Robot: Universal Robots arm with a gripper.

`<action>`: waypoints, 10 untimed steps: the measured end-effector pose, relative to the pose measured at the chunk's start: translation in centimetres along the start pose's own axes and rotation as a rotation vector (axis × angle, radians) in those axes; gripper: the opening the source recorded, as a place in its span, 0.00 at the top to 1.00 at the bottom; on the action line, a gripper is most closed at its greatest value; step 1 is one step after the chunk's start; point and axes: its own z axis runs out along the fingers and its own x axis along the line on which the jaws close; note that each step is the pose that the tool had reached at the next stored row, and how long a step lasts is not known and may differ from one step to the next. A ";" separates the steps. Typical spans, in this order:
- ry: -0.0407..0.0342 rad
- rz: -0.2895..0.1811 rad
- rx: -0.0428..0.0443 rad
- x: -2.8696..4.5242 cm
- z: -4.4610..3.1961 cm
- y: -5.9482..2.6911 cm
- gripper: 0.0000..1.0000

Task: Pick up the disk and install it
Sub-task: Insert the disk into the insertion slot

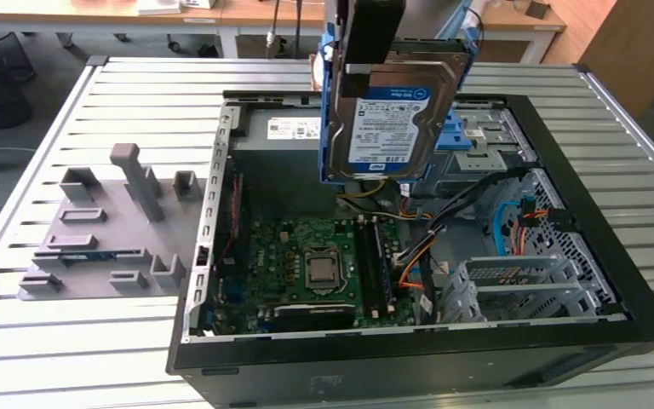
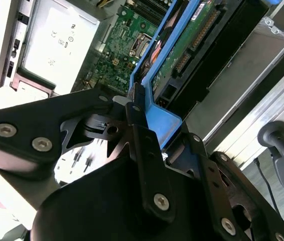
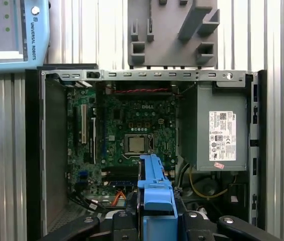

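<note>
The disk [image 1: 401, 106] is held upright, clamped between the fingers [image 2: 149, 165] of the gripper [image 1: 373, 60], above the open computer case [image 1: 418, 362] on the desk [image 1: 31, 341].

Blue-framed silver disk [image 1: 398, 111], upright, aloft

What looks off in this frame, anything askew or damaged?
Nothing stands out. The gripper holds the disk upright by its blue carrier above the open computer case; it is not yet installed. Orange cables lie loose beside the motherboard. Nothing is visibly damaged or spilled.
</note>
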 end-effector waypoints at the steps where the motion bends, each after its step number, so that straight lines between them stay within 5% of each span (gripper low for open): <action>1: 0.0000 0.000 0.0000 0.02 0.00 -0.03 0.64; 10: 0.0002 0.000 -0.0001 0.13 0.11 -1.54 0.64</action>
